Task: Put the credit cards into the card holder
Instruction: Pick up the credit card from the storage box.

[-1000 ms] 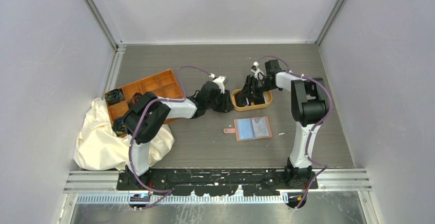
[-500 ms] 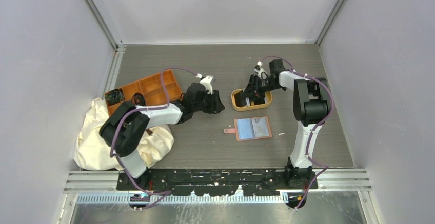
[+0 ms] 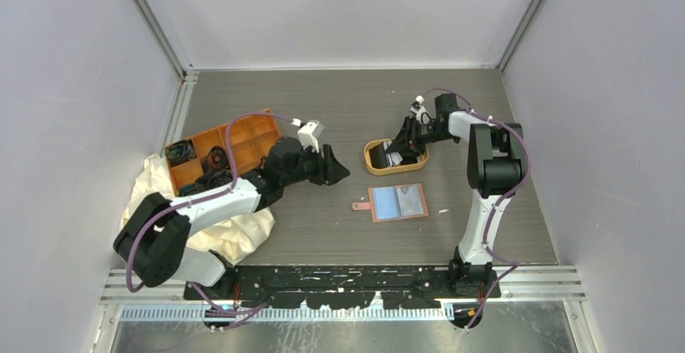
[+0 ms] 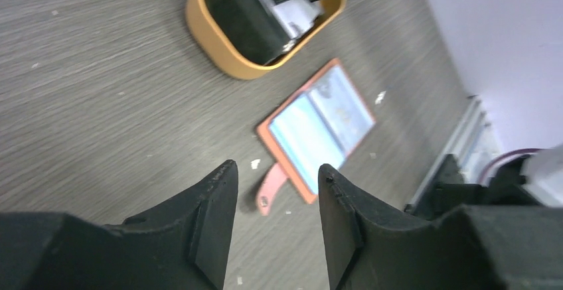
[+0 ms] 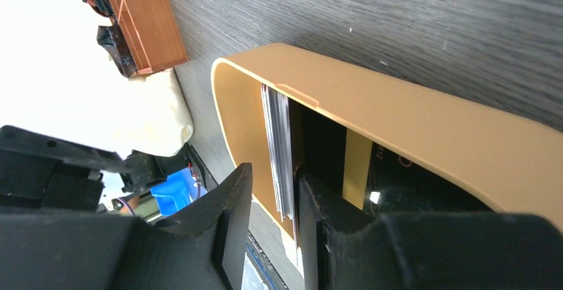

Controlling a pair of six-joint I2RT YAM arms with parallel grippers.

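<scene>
The card holder [image 3: 398, 202] lies open and flat on the table, bluish pockets up, its snap tab [image 3: 361, 205] pointing left; it also shows as the card holder [image 4: 319, 127] in the left wrist view. The credit cards [image 5: 279, 147] stand on edge as a thin stack inside the oval tan tray [image 3: 380, 169]. My right gripper [image 5: 273, 172] reaches into that tray with the stack between its jaws. The stack rests against one finger, and a gap shows at the other finger [image 5: 232, 217]. My left gripper [image 3: 335, 167] hovers open and empty left of the tray.
An orange compartment tray [image 3: 234, 139] with small dark items sits at the left. A cream cloth [image 3: 161, 216] lies bunched under the left arm. Grey walls close in the table on three sides, and a metal rail runs along the near edge.
My left arm has drawn back to the left, away from the oval tray, with its jaws a little wider. The right gripper's jaws have narrowed around the card stack.
</scene>
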